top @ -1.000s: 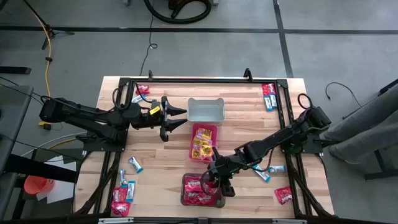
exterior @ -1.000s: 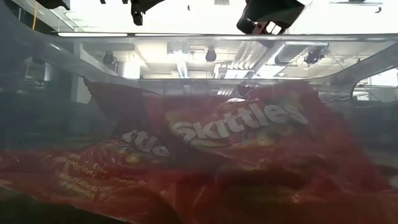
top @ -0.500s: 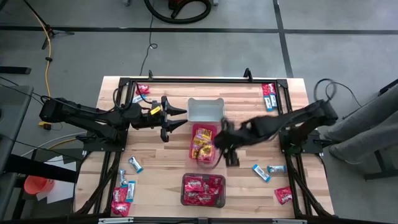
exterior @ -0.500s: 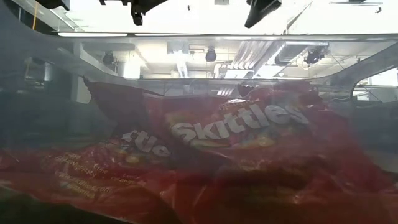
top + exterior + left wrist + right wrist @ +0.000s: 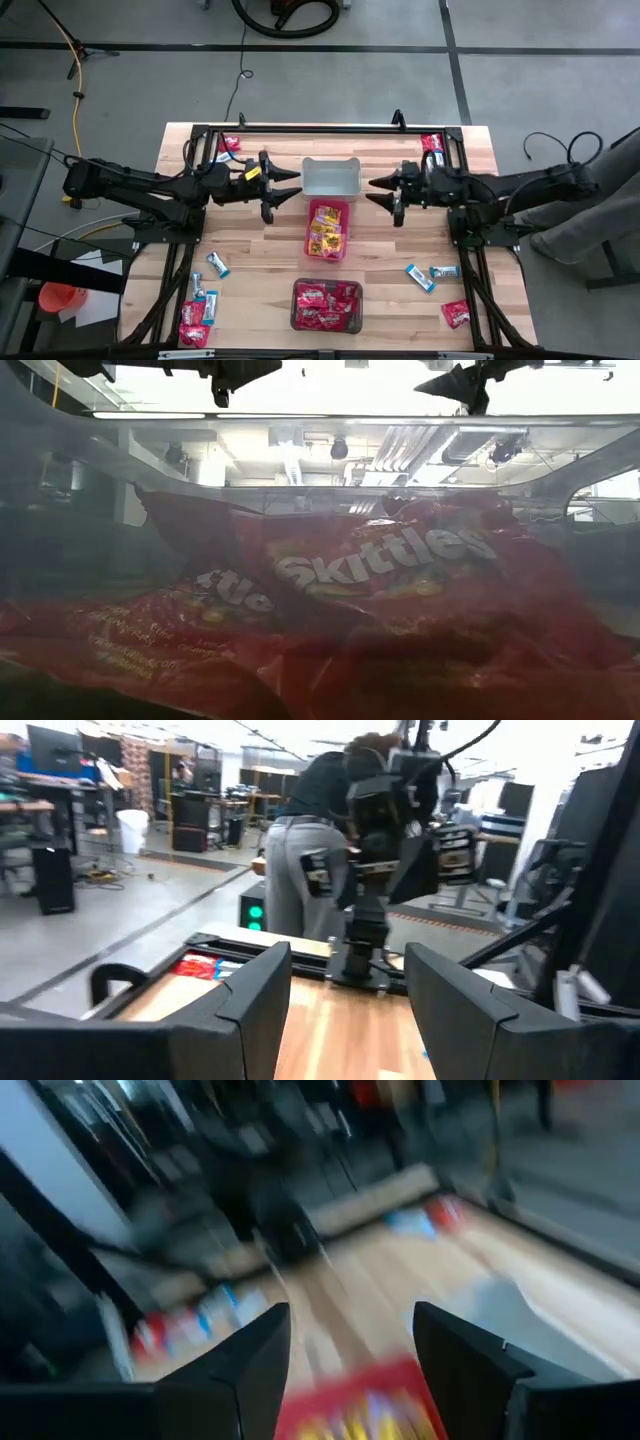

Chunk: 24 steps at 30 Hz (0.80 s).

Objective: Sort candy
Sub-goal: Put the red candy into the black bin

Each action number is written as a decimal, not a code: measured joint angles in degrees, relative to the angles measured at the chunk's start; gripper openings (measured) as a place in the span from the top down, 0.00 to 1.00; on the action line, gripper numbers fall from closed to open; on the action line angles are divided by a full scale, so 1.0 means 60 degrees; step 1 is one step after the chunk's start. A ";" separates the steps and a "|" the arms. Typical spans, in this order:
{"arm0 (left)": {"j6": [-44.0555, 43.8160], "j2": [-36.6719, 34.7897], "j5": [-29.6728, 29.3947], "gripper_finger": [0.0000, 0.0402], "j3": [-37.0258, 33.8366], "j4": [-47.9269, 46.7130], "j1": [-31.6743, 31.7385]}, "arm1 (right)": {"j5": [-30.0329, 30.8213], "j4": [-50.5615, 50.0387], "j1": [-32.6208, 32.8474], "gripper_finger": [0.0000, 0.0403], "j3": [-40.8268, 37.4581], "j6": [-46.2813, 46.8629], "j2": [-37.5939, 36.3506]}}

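We see right gripper (image 5: pixel 383 191) open, empty, beside grey bin (image 5: pixel 331 177) | nearest loose candy (image 5: pixel 420 277) at its 5 o'clock, long axis diagonal | right arm nearer | left gripper (image 5: pixel 287 190) open, waiting

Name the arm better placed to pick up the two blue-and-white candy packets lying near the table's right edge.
Right, probably. The right gripper hovers open and empty on that side, nearer the two blue-and-white wrapped candy packets; the left gripper, also open, hangs beyond the grey rectangular bin.
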 joint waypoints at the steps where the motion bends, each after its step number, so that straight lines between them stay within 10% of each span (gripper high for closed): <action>1: 0.0117 0.0000 -0.0004 0.54 0.0000 0.0000 0.0083 | -0.0047 0.1151 -0.0061 0.50 -0.0475 -0.0182 -0.0028; 5: -0.0066 0.0000 -0.0394 0.54 0.0000 -0.0036 0.0370 | -0.0286 0.3718 -0.0348 0.53 -0.1609 -0.0434 0.0143; 19: -0.2927 0.0554 -0.1655 0.54 0.0000 -0.0432 0.1534 | -0.1127 0.3712 -0.1568 0.54 -0.1492 -0.1050 0.0176; 24: -0.4391 0.1254 0.0807 0.54 0.1232 -0.3592 0.4625 | -0.0922 0.3711 -0.2248 0.54 -0.1488 -0.0351 0.0176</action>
